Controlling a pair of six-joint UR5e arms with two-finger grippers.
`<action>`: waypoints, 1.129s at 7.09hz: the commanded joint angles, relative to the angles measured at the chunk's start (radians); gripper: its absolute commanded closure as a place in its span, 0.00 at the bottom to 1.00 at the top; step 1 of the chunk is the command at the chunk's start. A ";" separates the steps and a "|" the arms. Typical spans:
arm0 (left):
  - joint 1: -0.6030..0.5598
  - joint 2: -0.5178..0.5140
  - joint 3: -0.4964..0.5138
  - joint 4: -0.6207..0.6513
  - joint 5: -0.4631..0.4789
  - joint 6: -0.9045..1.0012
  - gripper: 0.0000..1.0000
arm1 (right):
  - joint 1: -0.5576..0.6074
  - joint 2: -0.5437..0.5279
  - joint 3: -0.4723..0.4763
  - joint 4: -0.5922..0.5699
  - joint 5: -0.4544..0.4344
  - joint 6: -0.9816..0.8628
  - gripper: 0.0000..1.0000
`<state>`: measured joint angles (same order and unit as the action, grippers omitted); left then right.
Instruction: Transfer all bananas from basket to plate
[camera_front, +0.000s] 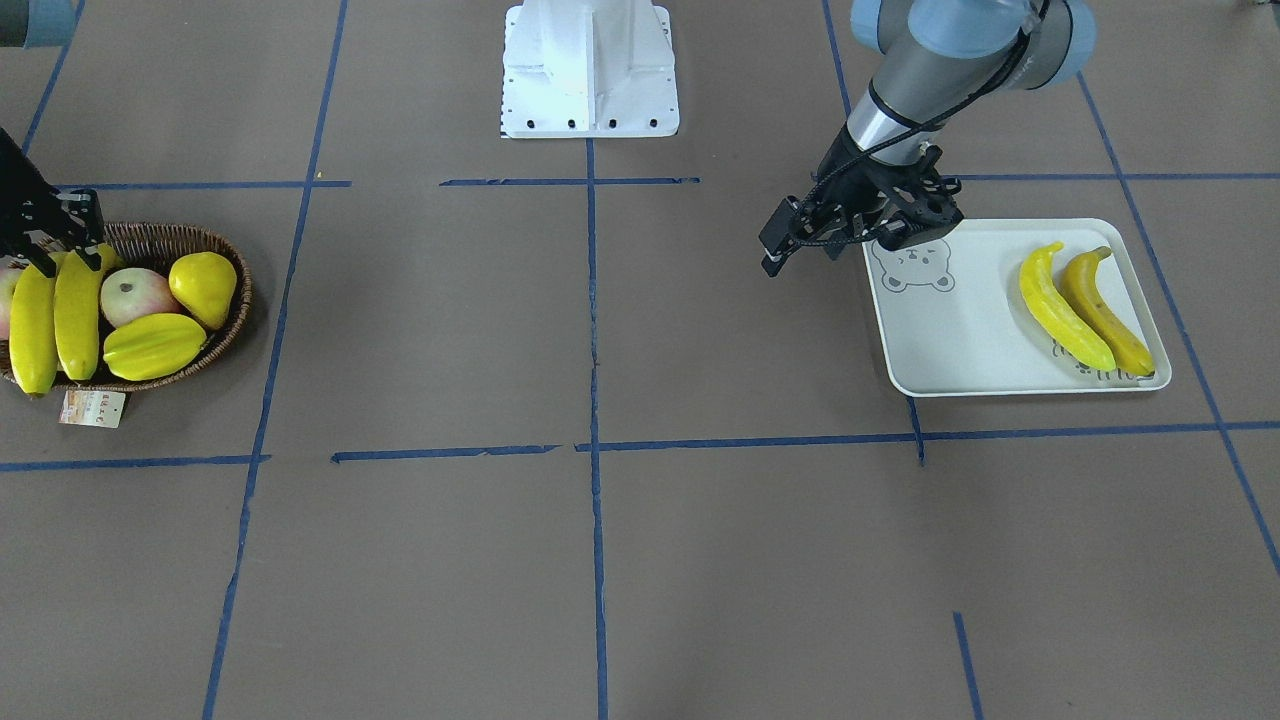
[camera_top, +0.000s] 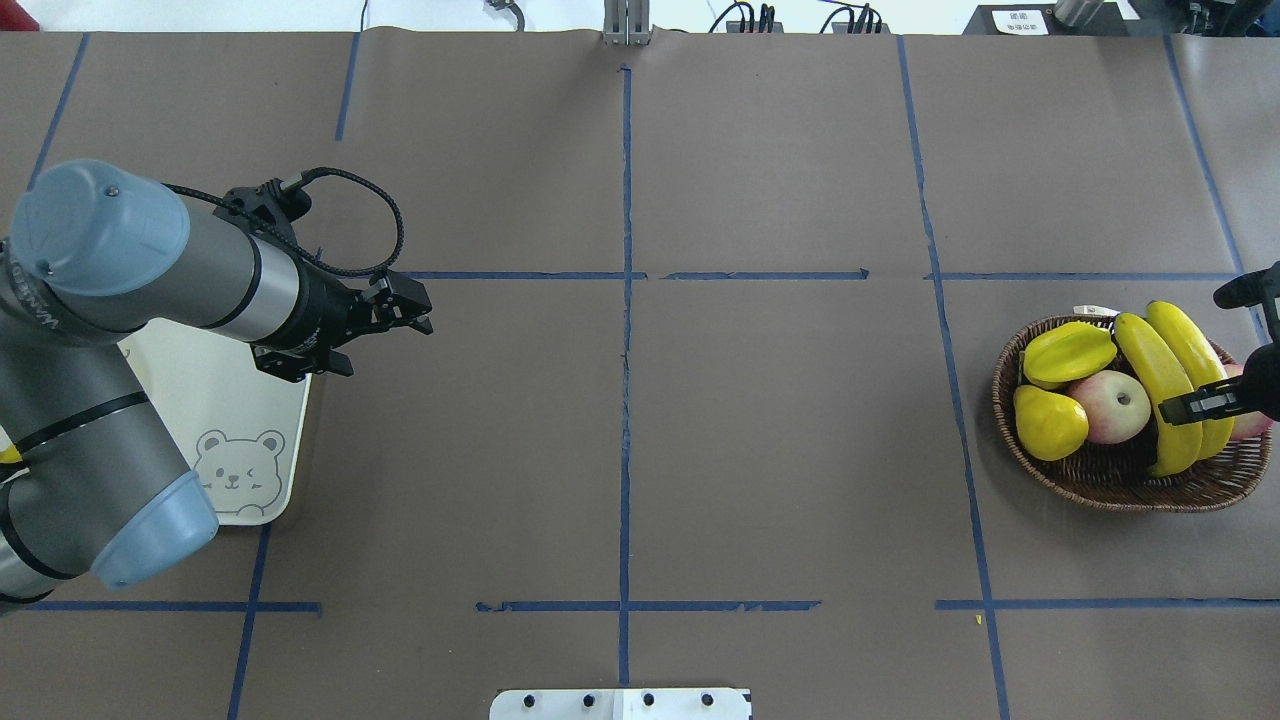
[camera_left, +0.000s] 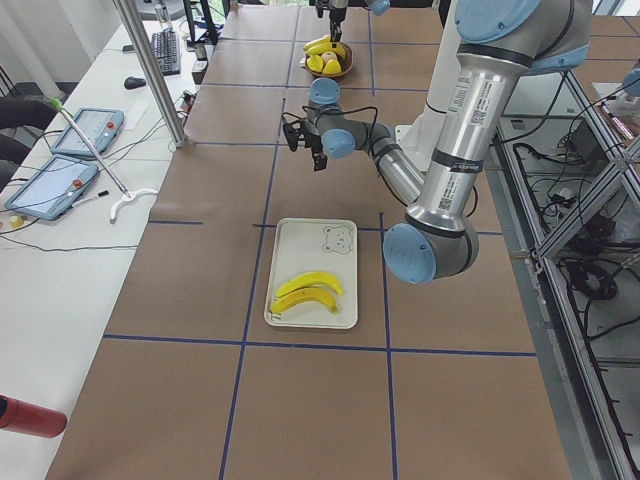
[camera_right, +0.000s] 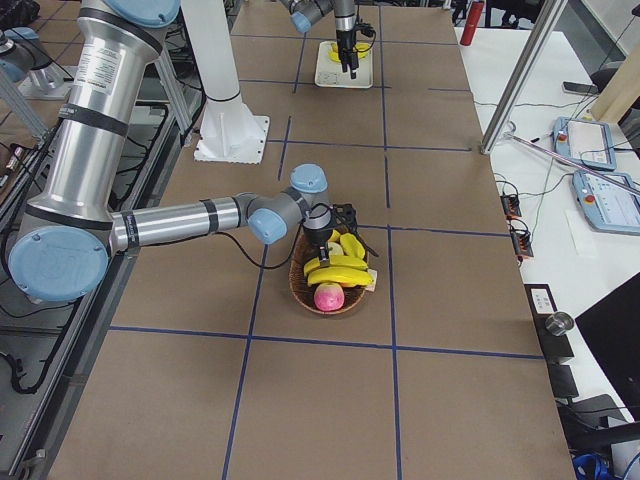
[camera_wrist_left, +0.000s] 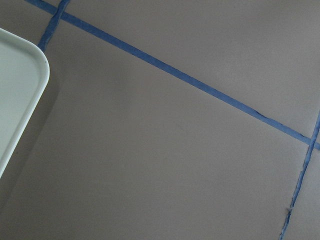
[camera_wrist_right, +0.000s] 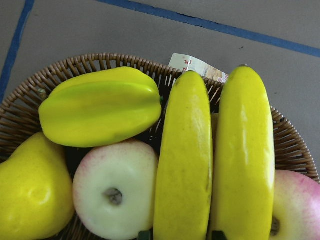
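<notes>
Two yellow bananas (camera_front: 78, 310) (camera_front: 33, 330) lie side by side in the brown wicker basket (camera_front: 170, 232). My right gripper (camera_front: 70, 250) hangs low over them, open. In the right wrist view its fingertips (camera_wrist_right: 145, 234) stand on either side of one banana (camera_wrist_right: 182, 160). Two more bananas (camera_front: 1062, 310) (camera_front: 1105, 315), one more orange, lie on the pale bear-print plate (camera_front: 960, 340). My left gripper (camera_front: 775, 250) is open and empty, just off the plate's corner toward the table's middle. The plate's edge (camera_wrist_left: 15, 85) shows in the left wrist view.
The basket also holds a starfruit (camera_front: 155, 345), a pear (camera_front: 203, 287) and two apples (camera_front: 135, 295). A paper tag (camera_front: 92, 407) hangs off its rim. The robot's white base (camera_front: 590, 70) stands at the table's edge. Blue tape lines cross the brown table.
</notes>
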<state>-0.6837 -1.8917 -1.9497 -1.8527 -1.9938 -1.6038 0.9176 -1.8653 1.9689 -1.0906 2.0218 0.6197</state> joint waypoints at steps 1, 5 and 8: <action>0.012 -0.012 0.002 0.001 0.001 -0.016 0.00 | -0.003 0.000 -0.001 0.000 0.000 0.002 0.48; 0.012 -0.012 0.002 0.001 0.003 -0.018 0.00 | -0.023 0.006 -0.002 0.000 -0.003 0.009 0.47; 0.013 -0.013 0.000 0.001 0.003 -0.018 0.00 | -0.029 0.006 -0.008 0.000 -0.008 0.009 0.43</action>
<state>-0.6713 -1.9042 -1.9489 -1.8515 -1.9911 -1.6214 0.8902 -1.8592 1.9629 -1.0906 2.0160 0.6289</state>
